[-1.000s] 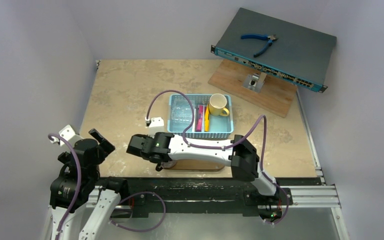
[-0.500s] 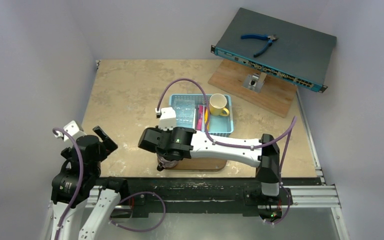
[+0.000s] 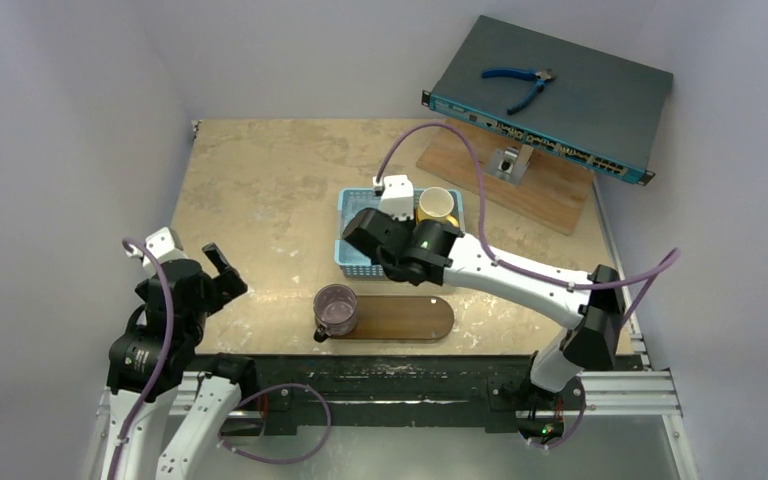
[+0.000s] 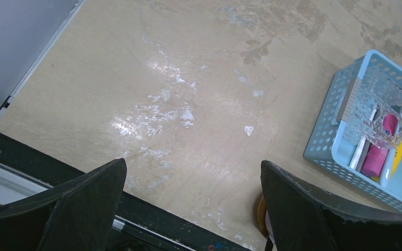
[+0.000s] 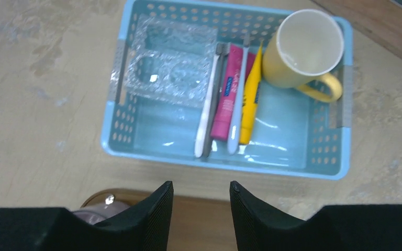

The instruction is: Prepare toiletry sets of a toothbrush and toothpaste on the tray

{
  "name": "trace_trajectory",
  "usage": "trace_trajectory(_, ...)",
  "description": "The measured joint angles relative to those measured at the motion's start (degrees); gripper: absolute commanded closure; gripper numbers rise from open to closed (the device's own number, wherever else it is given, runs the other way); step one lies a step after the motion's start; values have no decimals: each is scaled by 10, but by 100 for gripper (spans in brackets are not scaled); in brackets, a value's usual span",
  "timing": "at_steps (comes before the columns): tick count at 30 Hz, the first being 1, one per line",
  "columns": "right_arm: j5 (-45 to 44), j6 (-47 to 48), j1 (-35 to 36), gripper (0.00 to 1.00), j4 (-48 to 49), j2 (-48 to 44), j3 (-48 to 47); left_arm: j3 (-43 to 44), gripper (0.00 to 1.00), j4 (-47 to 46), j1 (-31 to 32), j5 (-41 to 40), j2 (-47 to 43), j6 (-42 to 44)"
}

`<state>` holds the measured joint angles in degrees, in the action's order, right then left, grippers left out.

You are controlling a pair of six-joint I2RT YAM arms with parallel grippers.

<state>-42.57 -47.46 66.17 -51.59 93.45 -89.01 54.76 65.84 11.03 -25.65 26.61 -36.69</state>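
Mottled beige tabletop (image 3: 260,180), perforated basket (image 5: 293,170) (soft pink tube (image 5: 229,99), yellow tube (image 5: 250,104)), left gripper (image 4: 192,164), right gripper (image 5: 200,189) released

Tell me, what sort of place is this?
Likely a robotics test bench, not a bathroom: a left arm and right arm bolted at the table edge, a network switch propped in the corner, toiletries staged in a blue basket.

A robotics lab test cell: a left arm (image 3: 155,340) and a right arm (image 3: 500,275) bolted to a black rail (image 3: 390,380) at the near edge of a scuffed beige surface (image 3: 260,190), boxed in by plain pale walls (image 3: 60,150). Far right, a network switch (image 3: 570,110) carrying blue pliers (image 3: 520,85) is propped over a wooden board (image 3: 550,195).
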Motion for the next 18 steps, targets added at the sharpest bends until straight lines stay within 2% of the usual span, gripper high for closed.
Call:
trace_trajectory(10,6,117,-121,50,85,-19,49,-14,0,-42,0,90,22,42)
trace_trajectory(18,59,187,-200,50,143,19,58,-28,0,-68,0,157,34,72)
